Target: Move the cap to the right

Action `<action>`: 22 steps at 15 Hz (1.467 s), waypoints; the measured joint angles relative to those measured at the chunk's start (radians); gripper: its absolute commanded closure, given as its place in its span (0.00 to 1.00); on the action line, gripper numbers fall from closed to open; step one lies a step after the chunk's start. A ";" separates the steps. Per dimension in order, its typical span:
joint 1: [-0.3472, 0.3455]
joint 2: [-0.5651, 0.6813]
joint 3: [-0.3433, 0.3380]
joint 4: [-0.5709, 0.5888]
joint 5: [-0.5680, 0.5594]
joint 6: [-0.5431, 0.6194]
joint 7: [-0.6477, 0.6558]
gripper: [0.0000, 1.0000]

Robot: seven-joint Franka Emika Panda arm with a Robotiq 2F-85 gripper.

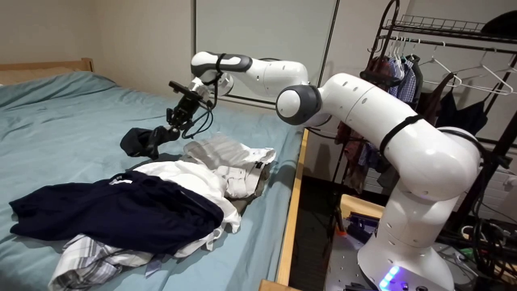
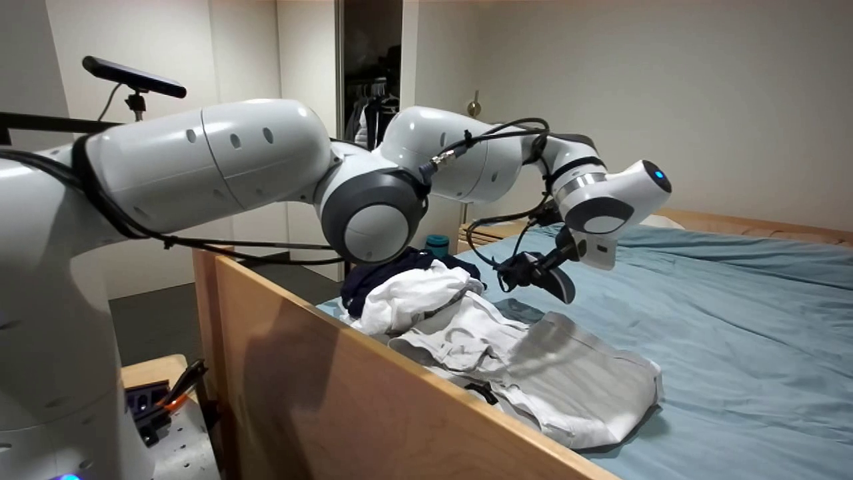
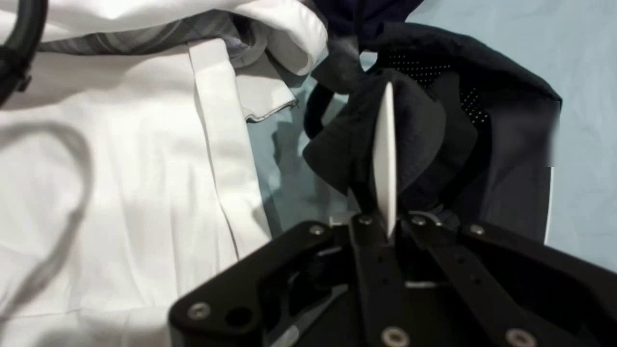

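"Since I'm driving this from far off, tell me: how will the cap [image 1: 139,141] handle?"

"Light and soft, I'd judge; the dotted panel [image 3: 419,70] suggests thin cloth that sags and swings. I wouldn't call it fragile."

"And where do I have it?"

"Pinched in the jaws, above the bed [image 1: 60,129]. In an exterior view it hangs left of the pale garment [image 1: 234,161] and beyond the navy garment [image 1: 117,210]."

"Good hold?"

"In the wrist view a pale edge [image 3: 385,159] stands between the jaws; I can't tell whether it's the brim. If so, good: that should be the stiffest part. If it's loose cloth, I'd expect twisting, so I'd carry it right slowly."
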 measured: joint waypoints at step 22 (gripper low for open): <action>-0.266 0.025 -0.060 -0.105 0.000 -0.694 -0.046 0.93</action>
